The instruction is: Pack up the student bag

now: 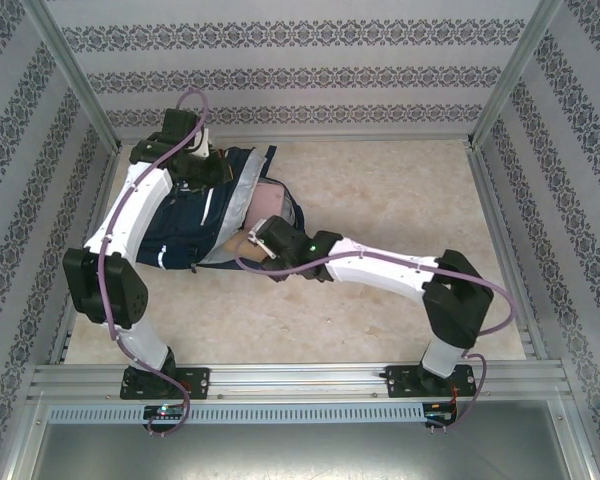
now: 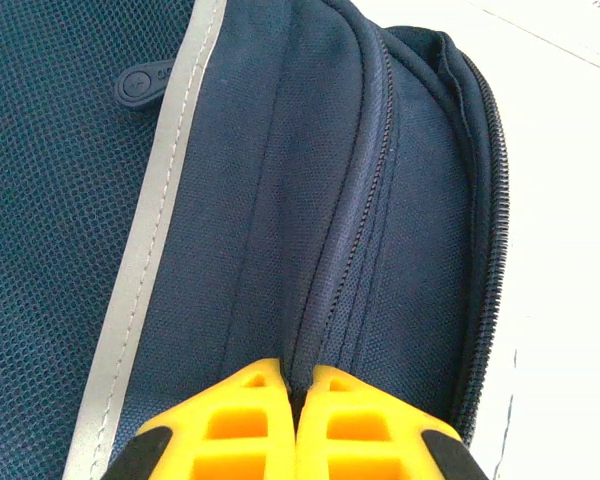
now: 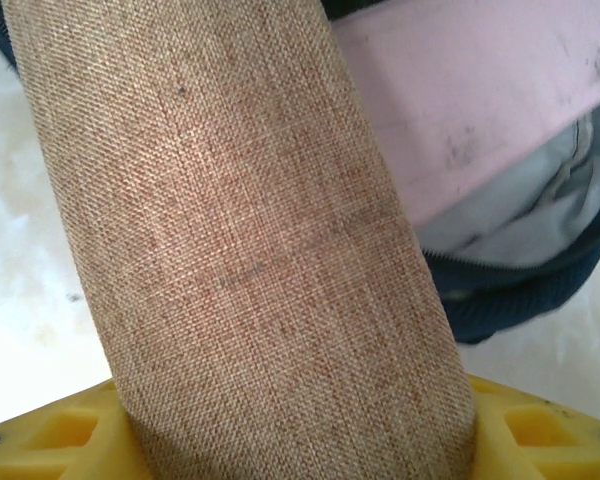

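The student bag (image 1: 185, 215) lies at the back left of the table, navy with a pale reflective stripe (image 2: 145, 250). My left gripper (image 1: 206, 166) is over the bag's far end. In the left wrist view the left gripper (image 2: 298, 375) is shut on a fold of navy fabric beside a zipper seam. My right gripper (image 1: 261, 240) is at the bag's open right side, shut on a tan woven fabric case (image 3: 250, 230) that runs between its yellow fingers (image 3: 540, 425). Past the case, a pink flat thing (image 3: 460, 90) lies inside the opening over grey lining (image 3: 530, 210).
Metal frame rails (image 1: 300, 378) run along the near edge and up both sides of the beige table (image 1: 400, 190). Patterned walls close in the back and sides. Open tabletop lies to the right of the bag and in front of it.
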Available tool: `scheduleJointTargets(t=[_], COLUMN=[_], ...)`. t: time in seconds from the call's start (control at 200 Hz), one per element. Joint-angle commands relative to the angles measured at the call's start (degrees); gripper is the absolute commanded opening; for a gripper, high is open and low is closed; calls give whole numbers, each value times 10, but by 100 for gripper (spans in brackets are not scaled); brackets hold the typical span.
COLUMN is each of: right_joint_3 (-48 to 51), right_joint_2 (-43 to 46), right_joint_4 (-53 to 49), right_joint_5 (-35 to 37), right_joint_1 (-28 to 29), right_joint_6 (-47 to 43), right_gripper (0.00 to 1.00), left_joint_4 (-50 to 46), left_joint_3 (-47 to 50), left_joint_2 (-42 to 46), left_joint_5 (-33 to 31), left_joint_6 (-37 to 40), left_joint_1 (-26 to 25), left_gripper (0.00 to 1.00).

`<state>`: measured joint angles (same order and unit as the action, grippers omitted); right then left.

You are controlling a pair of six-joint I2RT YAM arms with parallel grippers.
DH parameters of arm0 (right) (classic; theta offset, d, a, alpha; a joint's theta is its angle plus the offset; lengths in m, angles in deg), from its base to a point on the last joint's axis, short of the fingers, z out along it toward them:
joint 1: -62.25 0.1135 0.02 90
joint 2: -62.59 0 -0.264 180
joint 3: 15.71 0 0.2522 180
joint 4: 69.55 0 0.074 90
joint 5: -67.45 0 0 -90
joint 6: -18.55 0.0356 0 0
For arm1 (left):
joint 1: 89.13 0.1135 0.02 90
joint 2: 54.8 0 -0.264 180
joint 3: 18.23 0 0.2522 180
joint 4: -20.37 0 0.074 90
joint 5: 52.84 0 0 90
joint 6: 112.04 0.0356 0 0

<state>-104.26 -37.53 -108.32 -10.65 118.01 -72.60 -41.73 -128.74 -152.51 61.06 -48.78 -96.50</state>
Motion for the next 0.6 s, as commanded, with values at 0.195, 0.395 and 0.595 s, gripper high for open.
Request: scheduleJointTargets(t=[0.195,0.395,0.595], right_joint_3=[-103,-151,-215], right_joint_2=[-94,-146,-200], right_joint_4=[-36,-37,-34], right_joint_5=[-59,-68,-77], right_joint_1=[-8,1,2], right_joint_6=[-84,-93,-88], right_gripper=[45,46,48], left_joint_4=[28,32,35], left_joint_3=[35,39,40], left_joint_2=[65,66,69], left_joint_5=[44,51,55], left_joint_6=[-25,-34,-40], left_joint_1=[4,1,-4], left_gripper=[0,0,0])
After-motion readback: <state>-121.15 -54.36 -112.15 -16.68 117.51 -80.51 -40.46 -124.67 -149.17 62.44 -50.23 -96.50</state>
